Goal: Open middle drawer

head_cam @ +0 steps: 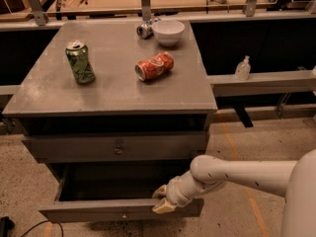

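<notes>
The middle drawer (98, 212) is pulled well out of the grey cabinet. Its low flat front carries a small round knob (124, 215), and its dark inside shows behind it. My gripper (161, 200) is at the right part of that front's top edge, right of the knob. Its fingers are apart, one above the edge (159, 191) and one in front of the panel (163, 208). I cannot tell whether they touch the panel. My white arm (232, 174) reaches in from the right.
Above is a taller drawer front (74, 148) with a bigger knob (118, 147). On the cabinet top (113, 90) are an upright green can (80, 62), a red can on its side (154, 66), a white bowl (168, 32) and a silver can (144, 30). A rail with a small bottle (242, 68) runs right.
</notes>
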Tool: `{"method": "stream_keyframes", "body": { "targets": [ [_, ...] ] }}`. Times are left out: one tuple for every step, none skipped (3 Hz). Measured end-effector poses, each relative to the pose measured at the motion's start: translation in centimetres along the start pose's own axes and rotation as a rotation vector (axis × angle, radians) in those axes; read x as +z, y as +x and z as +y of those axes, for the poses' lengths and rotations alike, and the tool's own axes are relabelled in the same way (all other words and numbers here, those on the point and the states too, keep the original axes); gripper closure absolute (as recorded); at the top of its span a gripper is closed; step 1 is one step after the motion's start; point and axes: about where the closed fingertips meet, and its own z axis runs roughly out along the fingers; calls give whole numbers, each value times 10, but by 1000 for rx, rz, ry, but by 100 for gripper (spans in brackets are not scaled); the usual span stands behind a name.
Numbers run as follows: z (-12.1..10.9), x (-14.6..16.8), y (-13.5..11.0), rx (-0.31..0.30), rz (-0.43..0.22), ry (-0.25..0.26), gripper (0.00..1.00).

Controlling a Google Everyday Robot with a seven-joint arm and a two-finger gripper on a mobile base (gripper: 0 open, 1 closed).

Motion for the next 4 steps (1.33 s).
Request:
{"method": "stream_keyframes", "body": {
  "targets": [
    [33, 4, -9, 29, -6, -108, 100],
    [41, 4, -11, 35, -7, -134, 84],
    [40, -3, -15, 38, -3, -117, 62],
    [40, -3, -15, 38, -3, -117, 38]
  ]
}}
